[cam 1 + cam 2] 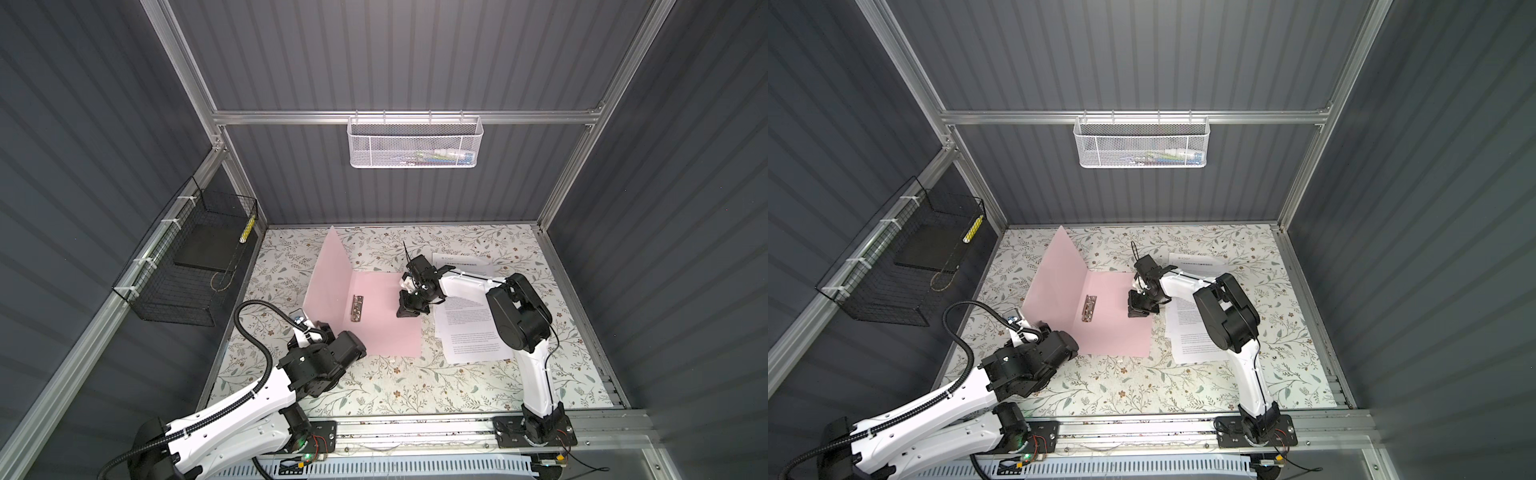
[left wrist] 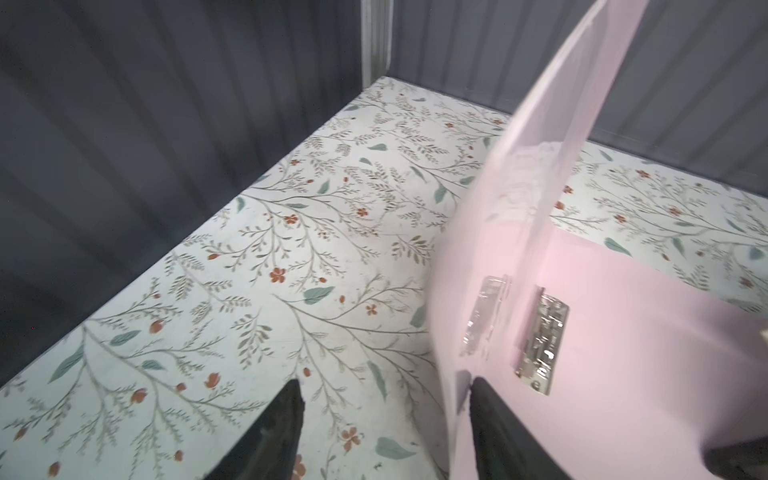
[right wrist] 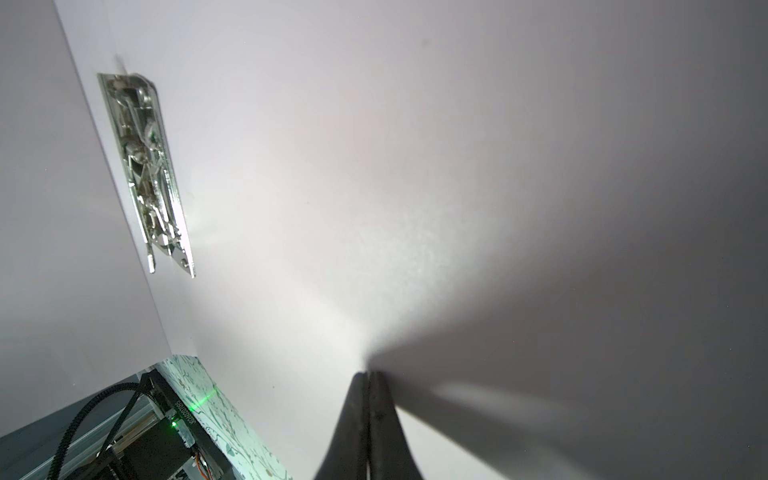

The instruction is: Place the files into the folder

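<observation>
Pressing my right claw (image 3: 368,374) tip-down onto the flat half of the folder (image 1: 386,328), its jaws drawn tight together with nothing between them, I pin that half to the surface (image 1: 374,395). As I judge it, this stops the thin pink card from sliding or springing closed. The metal clip (image 1: 356,308) lies just ahead of this claw's tips, along the spine. My left claw (image 2: 386,382) sits at the folder's near corner with jaws apart, gripping nothing. The near edge of the upright flap (image 1: 328,274) seems to rise between its fingers (image 2: 286,415), and the flap stands unsupported. The files (image 1: 465,328) lie behind my right claw, just beside the folder's outer edge and partly under my right forearm, with none inside yet. I reckon the next move needs a claw freed for the top sheet. Paper lying flat will be hard to pinch, and lifting my right claw may let the folder shift
</observation>
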You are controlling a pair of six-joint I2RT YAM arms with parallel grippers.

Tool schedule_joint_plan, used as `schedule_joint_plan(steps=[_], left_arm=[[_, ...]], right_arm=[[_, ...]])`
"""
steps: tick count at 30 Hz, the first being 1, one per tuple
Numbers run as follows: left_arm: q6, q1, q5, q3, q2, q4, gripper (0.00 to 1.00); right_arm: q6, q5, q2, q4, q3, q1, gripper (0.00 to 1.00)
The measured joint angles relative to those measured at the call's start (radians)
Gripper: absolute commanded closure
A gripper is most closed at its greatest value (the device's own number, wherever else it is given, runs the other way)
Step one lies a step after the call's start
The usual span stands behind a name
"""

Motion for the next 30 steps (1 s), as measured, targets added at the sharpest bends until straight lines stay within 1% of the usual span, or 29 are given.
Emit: schedule_joint_plan(steps=[2,4,6,8,11,14,16,18,20,22,24,26,30], left_arm=[[-0.092,0.007,-0.016,0.000,0.039,-0.070,0.34],[-0.158,0.021,-0.024,0.000,0.079,-0.114,0.32],[-0.198,0.053,-0.025,0.000,0.113,-0.142,0.32],[-0.188,0.107,-0.018,0.000,0.121,-0.131,0.32],[-0.077,0.237,0.034,-0.008,0.101,-0.028,0.33],[0.085,0.425,0.162,-0.045,0.082,0.132,0.35],[0.163,0.525,0.243,-0.056,0.101,0.203,0.32],[0.265,0.621,0.362,-0.055,0.182,0.296,0.26],[0.332,0.687,0.466,-0.042,0.285,0.364,0.24],[0.391,0.724,0.560,-0.015,0.396,0.415,0.24],[0.439,0.737,0.642,0.019,0.488,0.459,0.24],[0.473,0.741,0.695,0.039,0.518,0.490,0.24],[0.536,0.741,0.771,0.075,0.509,0.531,0.25]], right_arm=[[-0.002,-0.002,-0.003,0.002,-0.005,0.000,0.94],[-0.003,-0.005,-0.003,0.005,-0.008,-0.001,0.94],[-0.003,-0.005,-0.004,0.006,-0.008,-0.001,0.94],[-0.006,-0.006,-0.004,0.006,-0.009,-0.001,0.94],[-0.006,-0.006,-0.004,0.006,-0.009,-0.001,0.95],[-0.006,-0.007,-0.004,0.006,-0.009,-0.001,0.95],[-0.006,-0.007,-0.004,0.005,-0.009,-0.001,0.95],[-0.005,-0.009,-0.004,0.004,-0.009,-0.001,0.94],[-0.003,-0.012,-0.004,0.005,-0.009,-0.001,0.94],[0.003,-0.016,-0.004,0.007,-0.009,-0.001,0.94],[0.007,-0.020,-0.004,0.007,-0.009,-0.001,0.94],[0.009,-0.022,-0.004,0.007,-0.009,-0.001,0.94],[0.007,-0.022,-0.004,0.005,-0.008,-0.003,0.94]])
